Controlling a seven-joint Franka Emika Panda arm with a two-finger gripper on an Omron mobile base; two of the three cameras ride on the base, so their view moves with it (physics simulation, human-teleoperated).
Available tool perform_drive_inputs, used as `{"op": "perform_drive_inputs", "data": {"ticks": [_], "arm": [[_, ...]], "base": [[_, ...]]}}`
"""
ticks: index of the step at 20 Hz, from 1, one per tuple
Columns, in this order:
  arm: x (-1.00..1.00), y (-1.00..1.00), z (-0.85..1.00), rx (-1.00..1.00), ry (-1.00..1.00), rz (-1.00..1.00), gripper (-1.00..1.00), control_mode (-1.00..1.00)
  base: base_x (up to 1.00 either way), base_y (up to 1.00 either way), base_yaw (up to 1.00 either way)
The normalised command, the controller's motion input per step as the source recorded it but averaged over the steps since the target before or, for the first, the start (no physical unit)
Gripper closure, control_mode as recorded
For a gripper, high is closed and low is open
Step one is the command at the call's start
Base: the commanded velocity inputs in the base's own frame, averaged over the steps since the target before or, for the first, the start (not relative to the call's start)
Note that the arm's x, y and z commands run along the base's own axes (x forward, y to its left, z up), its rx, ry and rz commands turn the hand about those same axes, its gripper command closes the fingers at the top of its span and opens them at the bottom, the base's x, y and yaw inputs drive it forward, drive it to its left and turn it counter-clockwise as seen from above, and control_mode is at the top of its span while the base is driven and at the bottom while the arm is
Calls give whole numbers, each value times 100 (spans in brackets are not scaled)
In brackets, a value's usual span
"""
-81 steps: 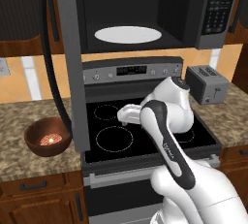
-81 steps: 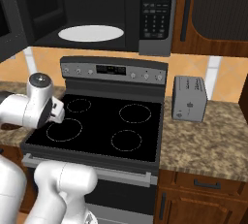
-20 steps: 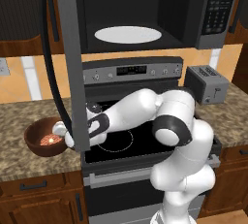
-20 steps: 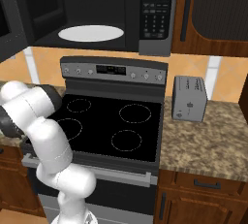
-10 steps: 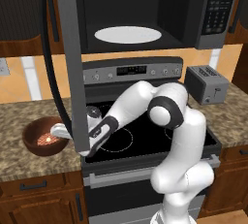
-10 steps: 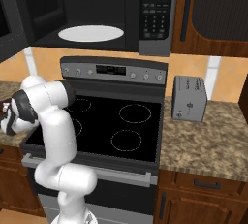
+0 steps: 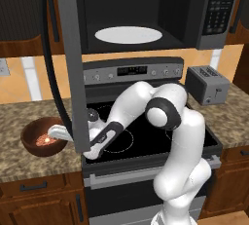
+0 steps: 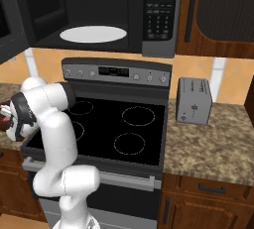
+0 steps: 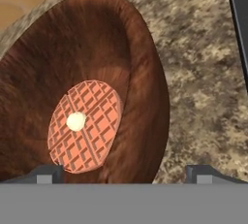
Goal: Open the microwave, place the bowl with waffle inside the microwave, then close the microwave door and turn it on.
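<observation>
The dark-brown bowl (image 7: 39, 139) sits on the granite counter left of the stove, with the round tan-orange waffle (image 9: 85, 127) lying flat inside it. My gripper (image 7: 53, 132) hangs open just over the bowl's right rim. In the hand view the bowl (image 9: 131, 68) lies close below, and its right rim runs between my gripper's (image 9: 125, 174) two tips. Nothing is held. The microwave (image 7: 146, 9) above the stove stands open, its white turntable (image 7: 128, 35) bare. The microwave door (image 7: 68, 63) swings out to the left, in front of my forearm.
The black stove top (image 7: 160, 136) lies under my arm, its control panel (image 7: 131, 71) behind. A silver toaster (image 8: 194, 100) stands on the right counter. The door's edge hangs close to my wrist. Brown cabinets (image 8: 218, 5) flank the microwave (image 8: 99, 10).
My hand has moved left and slightly down from over the stove's front-left corner to the bowl's right rim, with the elbow folding. The jaws stayed open. The bowl has moved slightly left.
</observation>
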Motion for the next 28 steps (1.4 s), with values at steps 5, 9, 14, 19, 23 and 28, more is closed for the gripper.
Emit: {"op": "perform_drive_inputs", "data": {"ticks": [5,9,14,19,23,28], "arm": [[0,0,0,0,0,0,-100,-100],[0,0,0,0,0,0,100,-100],[0,0,0,0,0,0,100,-100],[0,0,0,0,0,0,100,-100],[0,0,2,0,-1,0,100,-100],[-10,-30,48,0,1,-9,100,-100]], "base": [[0,0,0],[0,0,0],[0,0,0],[0,0,0],[0,0,0],[0,0,0]]}}
